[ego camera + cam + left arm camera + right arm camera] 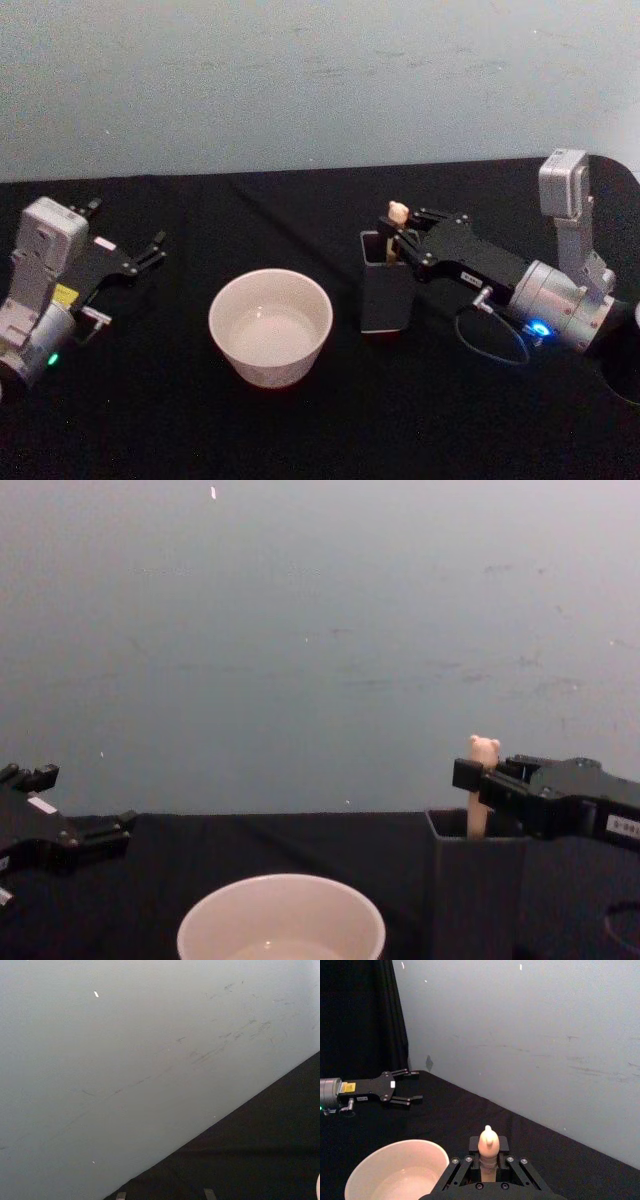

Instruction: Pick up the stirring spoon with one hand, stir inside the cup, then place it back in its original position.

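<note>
The stirring spoon [397, 226] stands upright in the dark grey square holder [385, 290], which sits on the black desk [300, 430] just to the right of the cream cup [270, 325]. Only the beige handle and its bear-head top rise above the holder's rim; the metal neck and bowl are hidden inside. The holder appears to keep the spoon vertical so that the handle is offered at a reachable height, and its place beside the cup suggests a short transfer for stirring.

The right hand [402, 240] reaches in from the right at the level of the holder's rim. In the right wrist view the handle sits between its two fingers [465, 1162], just below the bear head. The fingers are nearly closed around the handle and seem to press it on both sides, though firm contact cannot be confirmed. The spoon is being lowered back into the holder; the return step is judged to be in hand.

The left hand [140, 255] rests idle at the left of the desk, well apart from the cup, its fingers spread and holding nothing.

The cup stands empty of the spoon; its contents cannot be determined.
</note>
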Robot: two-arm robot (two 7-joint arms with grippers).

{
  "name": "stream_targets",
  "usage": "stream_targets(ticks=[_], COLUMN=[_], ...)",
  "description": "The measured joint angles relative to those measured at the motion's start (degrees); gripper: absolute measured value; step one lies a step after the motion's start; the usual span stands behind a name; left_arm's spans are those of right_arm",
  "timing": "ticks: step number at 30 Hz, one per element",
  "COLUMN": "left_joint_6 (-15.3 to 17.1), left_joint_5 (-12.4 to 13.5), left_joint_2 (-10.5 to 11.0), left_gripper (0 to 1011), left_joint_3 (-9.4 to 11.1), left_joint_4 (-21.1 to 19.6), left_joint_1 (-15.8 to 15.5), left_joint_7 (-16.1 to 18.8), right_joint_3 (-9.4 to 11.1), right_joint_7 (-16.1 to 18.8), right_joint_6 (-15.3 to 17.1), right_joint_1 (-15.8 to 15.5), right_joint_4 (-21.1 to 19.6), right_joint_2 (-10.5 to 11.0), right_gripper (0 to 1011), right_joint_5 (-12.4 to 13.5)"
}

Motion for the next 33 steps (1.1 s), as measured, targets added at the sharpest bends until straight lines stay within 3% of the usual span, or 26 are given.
stream_targets(ticks=[30, 33], left_joint_6=[0.0, 0.0], left_joint_5=[0.0, 0.0], left_joint_2=[0.0, 0.0], left_gripper=[1001, 1001], left_joint_3=[0.0, 0.0], left_joint_4=[0.0, 0.0], left_joint_1=[0.0, 0.0], left_joint_7=[0.0, -0.01], right_joint_3=[-0.42, -0.41], right_joint_7=[-0.58, -0.57], right_joint_6=[1.08, 1.07], right_joint_1=[-0.23, -0.23], right_joint_4=[0.65, 0.65], right_joint_2=[-0.28, -0.28], right_gripper=[211, 300], right_joint_5=[-1.06, -1.03])
